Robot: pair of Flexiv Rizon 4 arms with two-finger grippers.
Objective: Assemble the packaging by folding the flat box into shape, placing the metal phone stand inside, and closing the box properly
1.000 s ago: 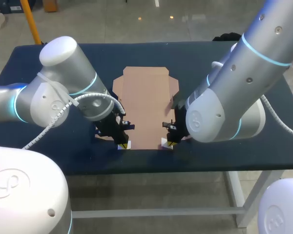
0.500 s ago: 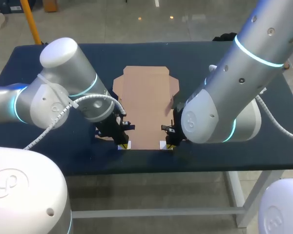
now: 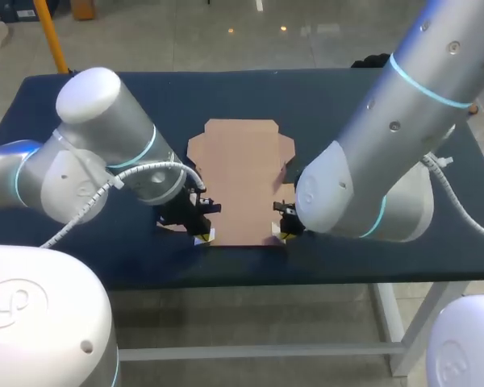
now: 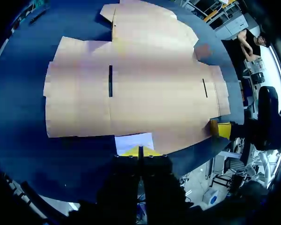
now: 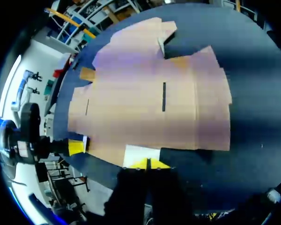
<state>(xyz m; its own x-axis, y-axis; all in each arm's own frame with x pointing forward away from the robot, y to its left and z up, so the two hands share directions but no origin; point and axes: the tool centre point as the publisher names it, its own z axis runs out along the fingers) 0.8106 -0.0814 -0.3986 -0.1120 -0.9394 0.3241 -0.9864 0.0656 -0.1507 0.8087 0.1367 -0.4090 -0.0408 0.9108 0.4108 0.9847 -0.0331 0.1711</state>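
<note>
box [image 3: 242, 181]: flat, unfolded cardboard lying at the front middle of the dark counter [image 3: 105, 105] | left gripper [image 4: 139, 151]: fingers closed on a small white flap of the box, tips on the box's near edge by its left corner | right gripper [image 5: 148, 164]: fingers closed on another small white flap, tips on the near edge by the right corner

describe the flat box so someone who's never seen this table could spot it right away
Start at the dark blue table and look to its middle, between the two robot arms. The flat box lies there as an unfolded tan cardboard sheet with notched flaps round its edges and two thin dark slits. It is the only light brown thing on the table, and the left gripper and right gripper sit at its near edge.
</note>
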